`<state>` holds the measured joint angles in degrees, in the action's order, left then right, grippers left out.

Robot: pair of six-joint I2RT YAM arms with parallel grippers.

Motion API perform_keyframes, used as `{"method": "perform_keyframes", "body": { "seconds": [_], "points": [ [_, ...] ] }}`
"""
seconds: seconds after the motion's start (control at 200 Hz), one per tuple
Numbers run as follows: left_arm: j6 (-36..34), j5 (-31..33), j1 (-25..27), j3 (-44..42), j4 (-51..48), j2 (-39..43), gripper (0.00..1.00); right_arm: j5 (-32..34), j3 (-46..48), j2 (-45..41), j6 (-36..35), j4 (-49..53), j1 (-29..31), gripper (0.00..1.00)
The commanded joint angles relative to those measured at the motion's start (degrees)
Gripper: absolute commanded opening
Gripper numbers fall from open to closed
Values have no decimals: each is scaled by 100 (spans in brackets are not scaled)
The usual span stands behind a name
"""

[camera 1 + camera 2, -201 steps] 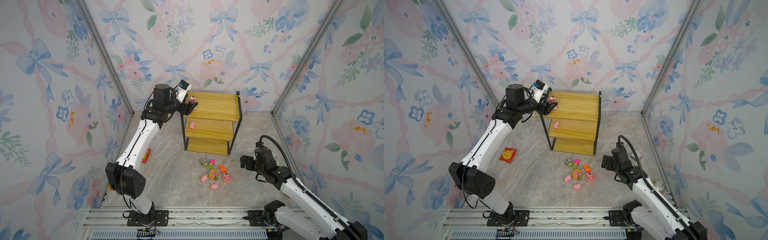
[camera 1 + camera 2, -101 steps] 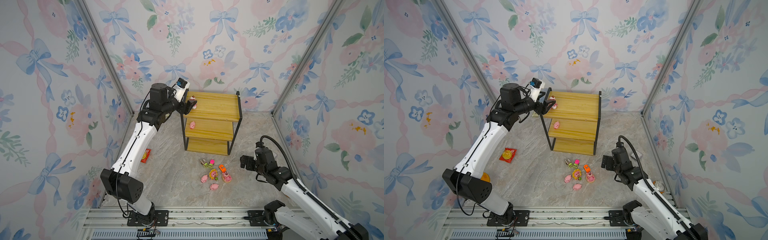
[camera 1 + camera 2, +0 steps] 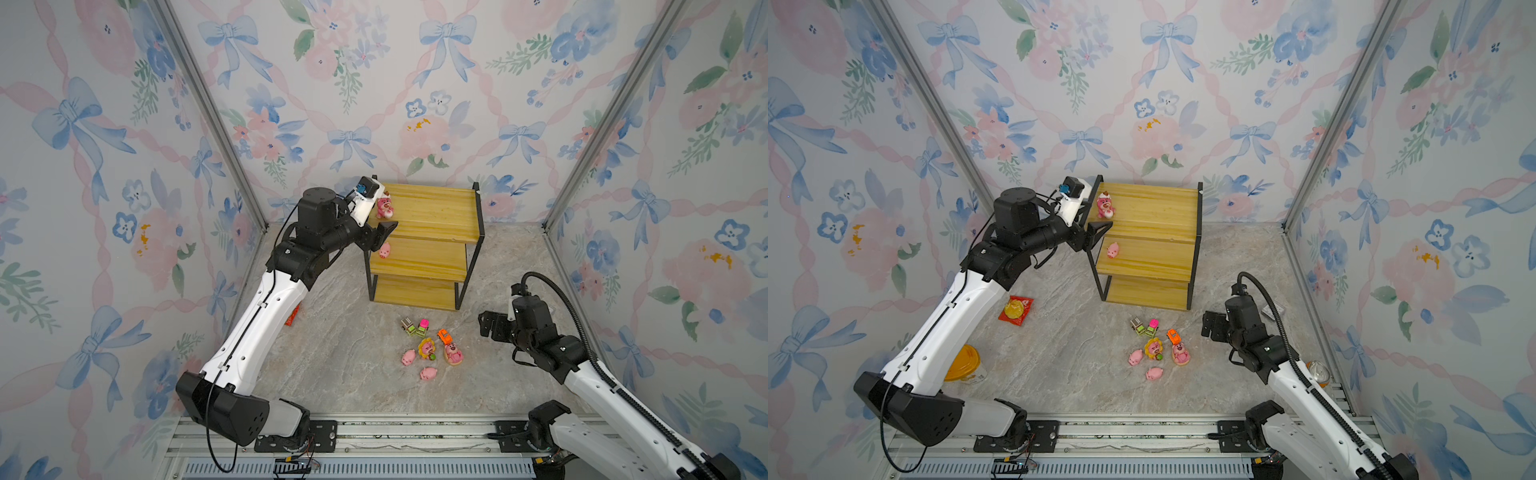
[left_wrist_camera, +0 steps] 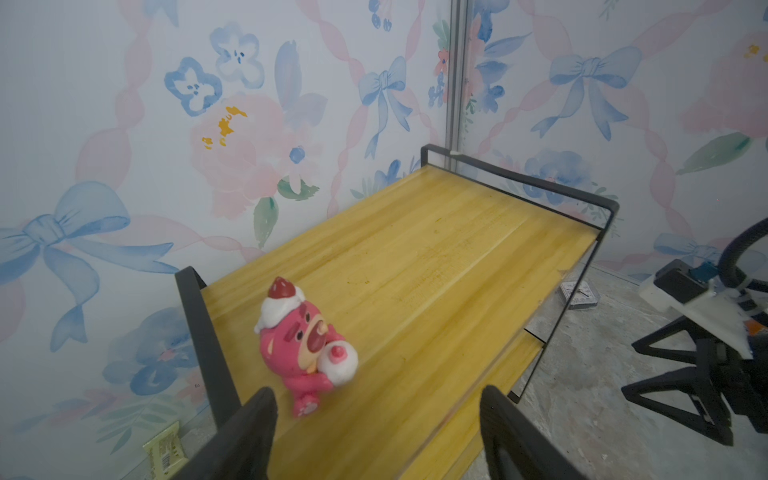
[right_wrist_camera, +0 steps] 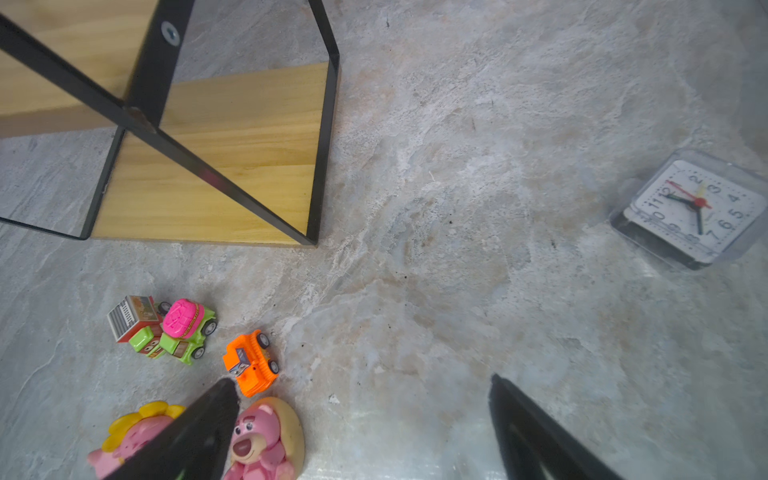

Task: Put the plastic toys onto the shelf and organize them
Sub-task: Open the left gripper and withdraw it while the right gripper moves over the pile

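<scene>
The shelf (image 3: 432,208) (image 3: 1154,208) stands at the back. A pink bear (image 3: 385,207) (image 4: 305,345) with a white hat sits leaning at the left end of its top board. A pink pig (image 3: 1112,250) lies on the middle board. My left gripper (image 3: 380,216) (image 4: 376,399) is open just off that end, and the bear is free beyond its fingertips. Three mini cars (image 5: 250,362) (image 5: 187,330) (image 5: 133,322), two bears (image 3: 453,354) (image 3: 427,348) and two pigs (image 3: 408,357) (image 3: 428,374) lie on the floor. My right gripper (image 3: 484,326) (image 5: 360,380) hangs open and empty beside them.
A red snack packet (image 3: 1016,309) and an orange-lidded jar (image 3: 963,365) lie on the floor under the left arm. A small clock (image 5: 694,208) and a can (image 3: 1318,370) sit by the right wall. The shelf's black frame rail (image 4: 199,332) stands beside the left fingers.
My left arm has drawn back and risen a little at the shelf's left end, while the bear stays on the top board. The right arm has not moved.
</scene>
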<state>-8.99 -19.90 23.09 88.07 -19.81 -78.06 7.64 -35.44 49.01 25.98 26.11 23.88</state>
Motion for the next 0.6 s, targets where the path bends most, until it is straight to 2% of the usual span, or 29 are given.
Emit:
{"method": "perform_keyframes", "body": {
  "seconds": [0.0,0.29,0.525,0.59],
  "points": [
    [167,298,197,-601,0,461,77,-356,33,-38,21,-25,195,97],
    [1220,209,414,-2803,550,1685,77,-354,-53,376,47,-113,1146,97],
    [2069,96,682,-4142,1075,1994,76,134,-113,873,185,20,2028,100],
    [2266,11,722,-4404,1383,1993,77,224,-150,1062,189,68,2136,97]
  ]
}}
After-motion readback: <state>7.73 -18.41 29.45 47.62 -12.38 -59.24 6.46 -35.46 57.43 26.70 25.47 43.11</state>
